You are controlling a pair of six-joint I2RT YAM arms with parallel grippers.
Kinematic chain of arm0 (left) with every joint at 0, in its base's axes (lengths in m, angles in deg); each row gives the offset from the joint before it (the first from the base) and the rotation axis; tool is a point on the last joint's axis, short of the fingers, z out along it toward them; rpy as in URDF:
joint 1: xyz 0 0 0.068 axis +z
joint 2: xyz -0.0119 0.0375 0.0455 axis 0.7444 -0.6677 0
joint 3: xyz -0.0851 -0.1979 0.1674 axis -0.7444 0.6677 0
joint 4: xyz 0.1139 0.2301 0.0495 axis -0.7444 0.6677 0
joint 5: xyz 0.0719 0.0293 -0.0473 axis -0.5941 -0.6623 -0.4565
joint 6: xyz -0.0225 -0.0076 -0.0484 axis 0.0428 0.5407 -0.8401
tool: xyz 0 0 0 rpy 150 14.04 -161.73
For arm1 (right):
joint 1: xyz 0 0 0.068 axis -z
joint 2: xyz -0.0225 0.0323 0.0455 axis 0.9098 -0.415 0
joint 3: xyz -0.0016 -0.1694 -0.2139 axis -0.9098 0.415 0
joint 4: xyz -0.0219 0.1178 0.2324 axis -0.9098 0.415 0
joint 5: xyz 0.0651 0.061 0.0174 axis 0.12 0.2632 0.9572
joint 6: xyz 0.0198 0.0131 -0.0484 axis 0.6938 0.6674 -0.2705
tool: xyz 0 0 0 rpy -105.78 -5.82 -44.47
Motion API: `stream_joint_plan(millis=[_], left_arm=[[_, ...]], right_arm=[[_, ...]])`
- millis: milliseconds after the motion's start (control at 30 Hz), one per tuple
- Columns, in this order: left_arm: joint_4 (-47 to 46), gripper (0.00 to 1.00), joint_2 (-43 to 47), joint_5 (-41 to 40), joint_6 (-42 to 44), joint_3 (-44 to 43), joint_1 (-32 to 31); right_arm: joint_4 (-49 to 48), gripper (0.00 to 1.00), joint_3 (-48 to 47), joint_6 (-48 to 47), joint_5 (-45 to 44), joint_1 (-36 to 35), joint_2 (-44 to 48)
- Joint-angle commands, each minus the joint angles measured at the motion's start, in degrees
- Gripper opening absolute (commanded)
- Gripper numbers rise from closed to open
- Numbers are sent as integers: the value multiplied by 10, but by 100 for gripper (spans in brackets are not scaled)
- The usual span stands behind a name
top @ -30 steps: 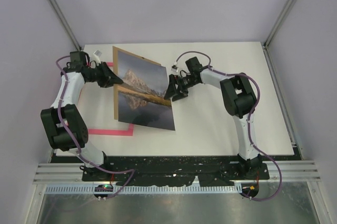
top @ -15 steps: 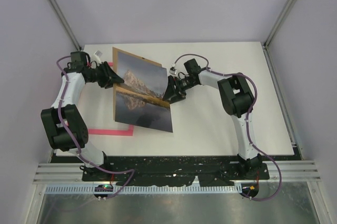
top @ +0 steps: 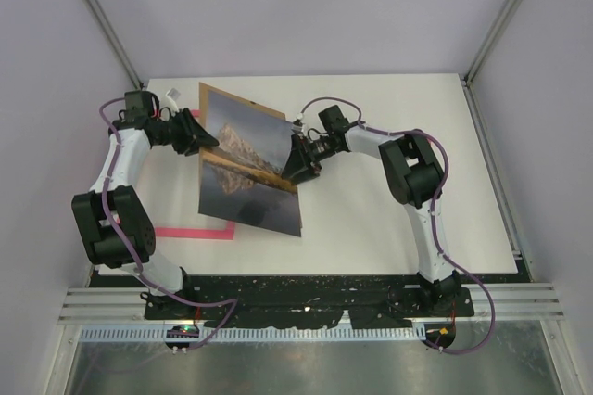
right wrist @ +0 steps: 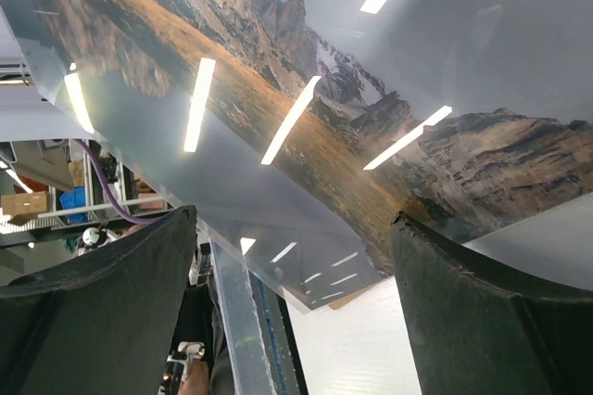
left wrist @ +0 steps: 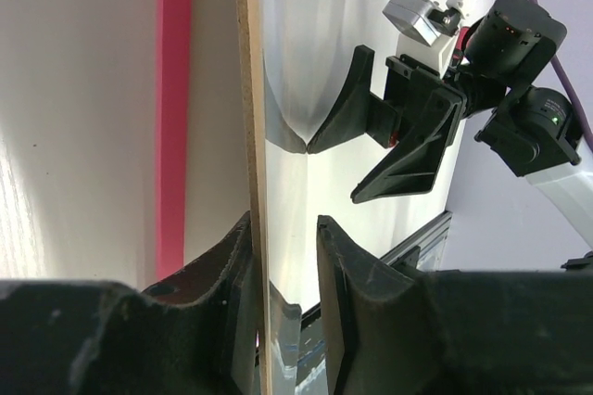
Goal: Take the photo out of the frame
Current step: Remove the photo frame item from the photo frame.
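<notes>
White table; at nine o'clock my left gripper straddles the board unclamped, right gripper gapes; photo looks thin, slick: pinch edges.

The right gripper is now seen further to the left in the top view, closer to the middle of the picture. The photo is turned with it. Its right edge is shifted left, its lower right corner is found lower and further left, and its face is seen about as wide as before. The jaws of the left gripper, earlier pinched on the photo's left edge, are now parted. In the left wrist view a gap is seen between one of them and the glossy face.
</notes>
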Motion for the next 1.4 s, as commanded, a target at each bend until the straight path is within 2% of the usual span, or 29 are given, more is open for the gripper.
stream_joint_plan(millis=[0,167,200,267,367,433,633,733,833,1000,1167,1367], left_arm=[[-21,27,31,16,-5,2,-6],[-22,3,34,15,-6,3,-6],[-23,1,34,14,-6,5,-6],[-24,0,36,12,-7,7,-6],[-33,0,46,-6,-18,22,-2],[-49,0,54,-14,-33,38,3],[-54,0,51,-22,-43,43,15],[-60,0,52,-25,-45,46,16],[-64,0,58,-32,-46,52,18],[-69,0,67,-43,-45,54,21],[-69,0,84,-47,-44,59,26],[-73,0,87,-43,-46,63,31]], right_arm=[[-26,89,-5,10,23,-5,6],[-25,89,-5,10,20,-5,2],[-25,89,-5,7,18,-6,6],[-11,89,-9,-15,7,-3,17],[85,89,-23,-157,-49,-2,57],[92,89,11,-227,-101,-2,141],[17,89,201,-416,-266,-50,382],[-35,92,299,-489,-342,-120,495],[-69,93,348,-513,-399,-197,536],[-108,93,343,-499,-519,-293,495],[-122,91,293,-491,-642,-382,430],[-120,90,279,-470,-667,-409,401]])
